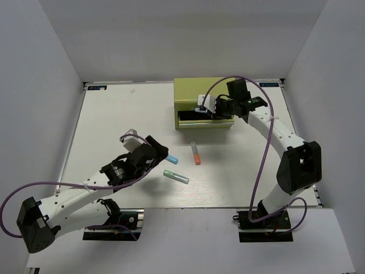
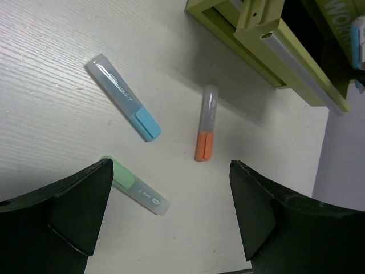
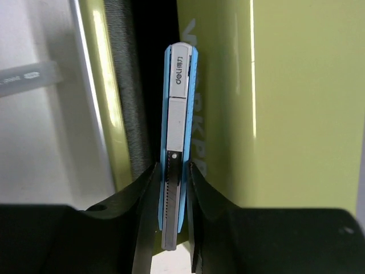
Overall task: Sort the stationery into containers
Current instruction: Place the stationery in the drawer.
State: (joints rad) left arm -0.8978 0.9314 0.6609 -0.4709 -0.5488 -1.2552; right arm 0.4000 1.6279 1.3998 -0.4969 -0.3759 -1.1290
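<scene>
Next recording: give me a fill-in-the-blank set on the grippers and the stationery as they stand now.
The right gripper holds a slim blue cutter over the open ____ of the chest.
The left gripper hovers above the table, jaws ____.
Beside the blue-ended marker and the green-ended marker, the third marker has an ____ end.
Missing: drawer; open; orange.
</scene>
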